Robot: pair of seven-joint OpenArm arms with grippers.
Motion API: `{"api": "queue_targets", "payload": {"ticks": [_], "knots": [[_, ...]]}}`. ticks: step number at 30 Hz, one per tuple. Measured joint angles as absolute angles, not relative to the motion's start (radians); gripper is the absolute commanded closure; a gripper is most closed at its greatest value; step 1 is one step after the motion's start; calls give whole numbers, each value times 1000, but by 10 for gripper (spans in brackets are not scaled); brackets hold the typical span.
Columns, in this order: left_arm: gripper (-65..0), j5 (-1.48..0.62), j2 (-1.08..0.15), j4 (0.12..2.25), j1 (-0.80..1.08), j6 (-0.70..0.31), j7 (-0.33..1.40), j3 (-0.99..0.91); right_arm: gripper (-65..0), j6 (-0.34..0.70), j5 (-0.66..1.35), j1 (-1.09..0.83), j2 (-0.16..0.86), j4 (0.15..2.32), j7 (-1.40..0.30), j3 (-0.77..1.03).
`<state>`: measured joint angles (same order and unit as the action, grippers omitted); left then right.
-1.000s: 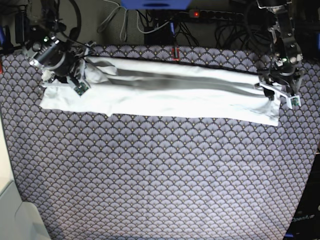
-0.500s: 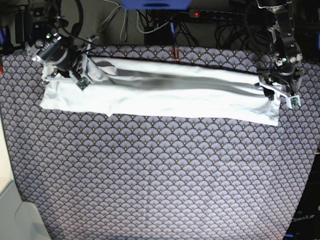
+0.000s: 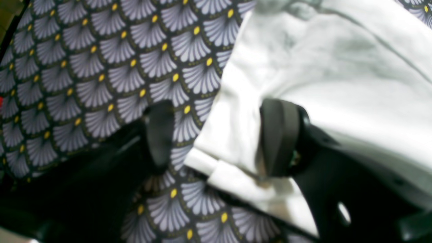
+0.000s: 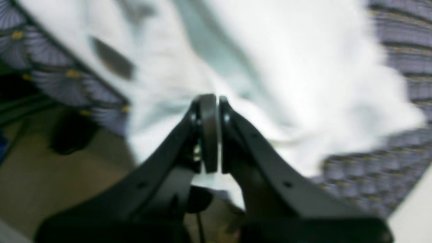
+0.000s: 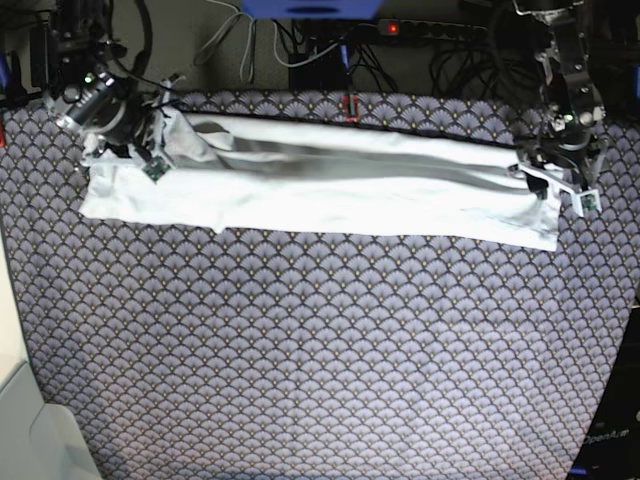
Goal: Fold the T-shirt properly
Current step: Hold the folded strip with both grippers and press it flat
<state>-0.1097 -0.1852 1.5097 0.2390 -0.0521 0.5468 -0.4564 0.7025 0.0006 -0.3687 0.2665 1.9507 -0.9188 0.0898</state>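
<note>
The T-shirt (image 5: 330,190) lies as a long, narrow white band across the far part of the worktop (image 5: 320,360), its long axis running side to side in the base view, its upper layer creased into grey folds. At the band's end on that view's right, the left end effector (image 3: 216,138) sits low with its jaws spread wide: one finger rests over the purple scallop-patterned tablecloth (image 3: 94,77), the other over white cloth, and the shirt's hemmed corner lies in the gap between them, not gripped. At the opposite end, on the base view's left, the right end effector (image 4: 209,135) has its jaws pressed together; the wrist picture is blurred and white fabric fills the background, so whether a pinch of cloth is caught between the pads cannot be told. Each arm stands at its own end of the garment, and neither is near the middle. Judging by this layout, the next fold likely turns on carrying one end along the long axis toward the other, and the left end effector would need to close on its corner first.
</note>
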Motion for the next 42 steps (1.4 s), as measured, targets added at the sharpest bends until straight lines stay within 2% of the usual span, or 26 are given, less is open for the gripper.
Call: {"api": "queue_targets", "payload": {"ticks": [7, 13, 29, 42], "knots": [[-403, -117, -168, 1617, 254, -70, 550, -451, -1, 702, 5, -369, 265, 1951, -919, 89], [-403, -117, -165, 1616, 251, -68, 555, -451, -1, 702, 4, -369, 265, 1950, -920, 89], [-403, -124, -172, 1433, 167, -71, 532, -456, -1, 702, 5, -365, 277, 1946, -920, 89], [-396, -183, -180, 1291, 146, -96, 392, -459, -1, 702, 5, -363, 291, 1946, -919, 89]]}}
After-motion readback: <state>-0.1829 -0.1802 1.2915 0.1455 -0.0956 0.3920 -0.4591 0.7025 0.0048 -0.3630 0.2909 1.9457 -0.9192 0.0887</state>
